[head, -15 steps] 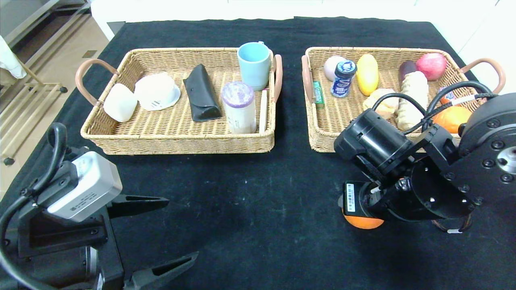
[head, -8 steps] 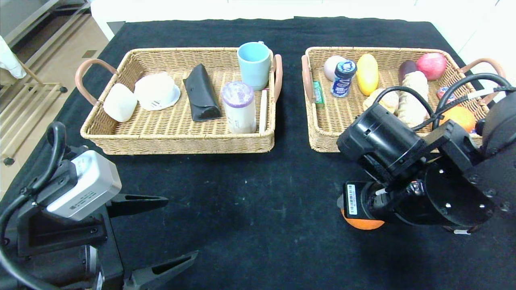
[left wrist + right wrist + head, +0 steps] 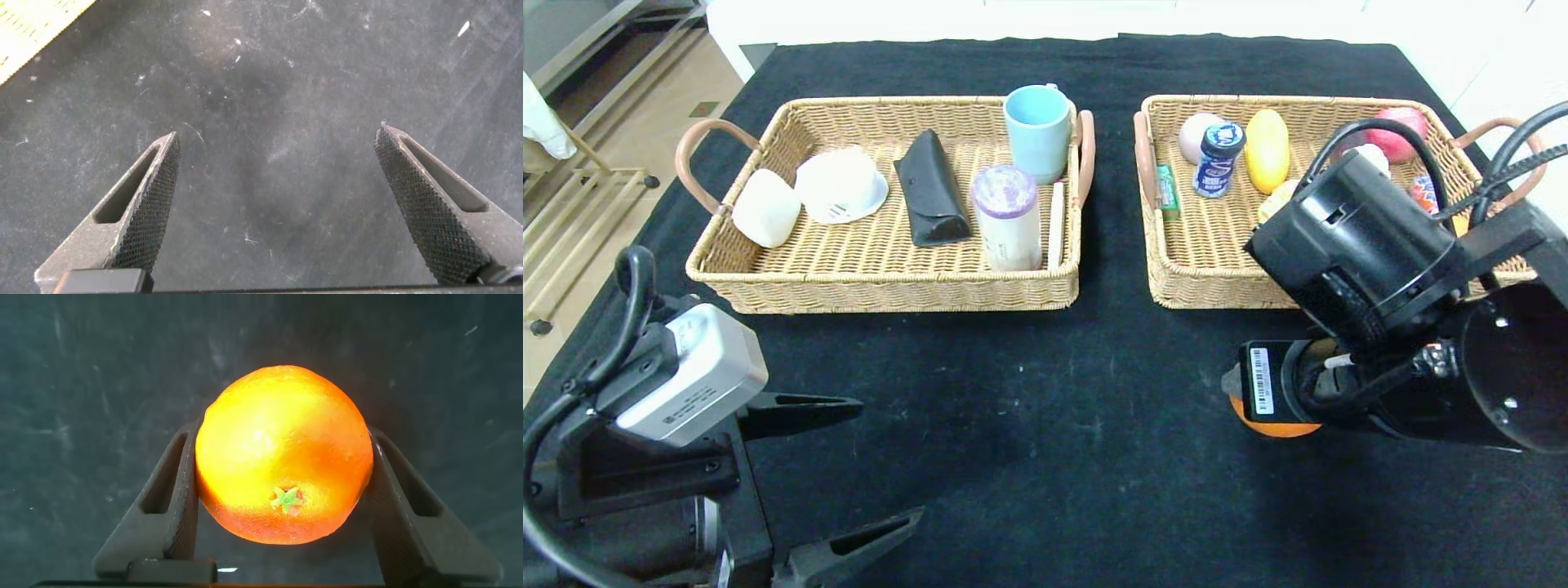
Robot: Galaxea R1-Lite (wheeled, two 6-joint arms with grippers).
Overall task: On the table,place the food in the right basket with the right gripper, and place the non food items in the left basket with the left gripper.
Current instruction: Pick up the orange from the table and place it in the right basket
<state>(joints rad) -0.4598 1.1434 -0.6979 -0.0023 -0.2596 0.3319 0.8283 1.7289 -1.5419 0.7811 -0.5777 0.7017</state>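
Since the earlier frame, right hand (image 3: 282, 498) has risen with the orange (image 3: 283, 453) pinched between its fingers, low right above the worktop (image 3: 1045, 392). Left hand (image 3: 282, 204) waits spread, lower left. Next: carry it up-frame into the right basket (image 3: 1201, 261).

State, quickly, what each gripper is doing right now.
Left gripper: open, holding nothing, above the bare cloth.
Right gripper: shut on the orange, a finger on either side.
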